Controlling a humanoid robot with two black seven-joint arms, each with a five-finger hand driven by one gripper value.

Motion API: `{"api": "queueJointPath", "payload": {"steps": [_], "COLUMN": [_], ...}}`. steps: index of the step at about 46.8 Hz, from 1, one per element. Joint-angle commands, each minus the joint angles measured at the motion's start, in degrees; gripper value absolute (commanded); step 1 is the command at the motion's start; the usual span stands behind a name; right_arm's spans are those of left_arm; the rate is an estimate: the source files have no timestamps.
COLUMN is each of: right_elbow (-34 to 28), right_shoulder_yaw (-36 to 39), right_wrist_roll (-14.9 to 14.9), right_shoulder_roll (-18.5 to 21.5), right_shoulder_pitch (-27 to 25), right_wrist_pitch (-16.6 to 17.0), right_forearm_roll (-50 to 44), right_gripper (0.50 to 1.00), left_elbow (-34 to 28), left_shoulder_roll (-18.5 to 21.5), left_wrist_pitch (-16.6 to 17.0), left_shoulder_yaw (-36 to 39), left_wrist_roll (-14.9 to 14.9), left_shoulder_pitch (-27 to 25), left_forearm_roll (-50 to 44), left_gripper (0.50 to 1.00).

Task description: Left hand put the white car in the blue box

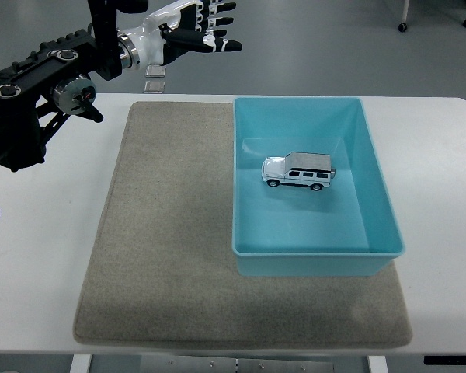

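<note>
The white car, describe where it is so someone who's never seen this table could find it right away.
On the white table lies a grey mat, and on the mat's right side sits a blue box. The white car stands upright on its wheels inside that box, a little beyond its middle, nose pointing left. It is the only thing in the box, a boxy off-roader shape with dark windows.
</note>
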Motion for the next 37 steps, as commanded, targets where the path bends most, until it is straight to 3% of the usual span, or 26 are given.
{"api": "queueJointPath", "payload": {"steps": [1,9,18,37], "right_elbow": [0.0,0.0,0.0,0.0], "right_shoulder_yaw": [-0.05,0.04,-0.05,-0.05], "right_wrist_roll": [0.0,0.0,0.0,0.0], "right_shoulder_roll": [0.0,0.0,0.0,0.0], "right_shoulder_pitch": [0.04,0.04,0.04,0.04], "right_wrist_pitch": [0.08,-0.01,0.08,-0.01], "right_forearm_roll": [0.09,0.0,0.0,0.0], "right_gripper": [0.936,0.936,0.936,0.936], "left_elbow": [3.23,4.9,8.24,8.33], "left_shoulder_roll": [-0.07,0.54,0.89,2.03], "left_wrist_pitch": [-3.05,-6.21,-10.96,-11.31], "left_shoulder_yaw": [-0.64,-3.01,-8.54,-23.4], "left_wrist_roll": [3.35,9.33,12.67,19.97], "left_shoulder_pitch": [1.88,8.39,11.38,17.62], "left_forearm_roll": [-5.67,-18.33,-27.3,-30.21], "left_gripper": [1.0,1.0,1.0,1.0]}}
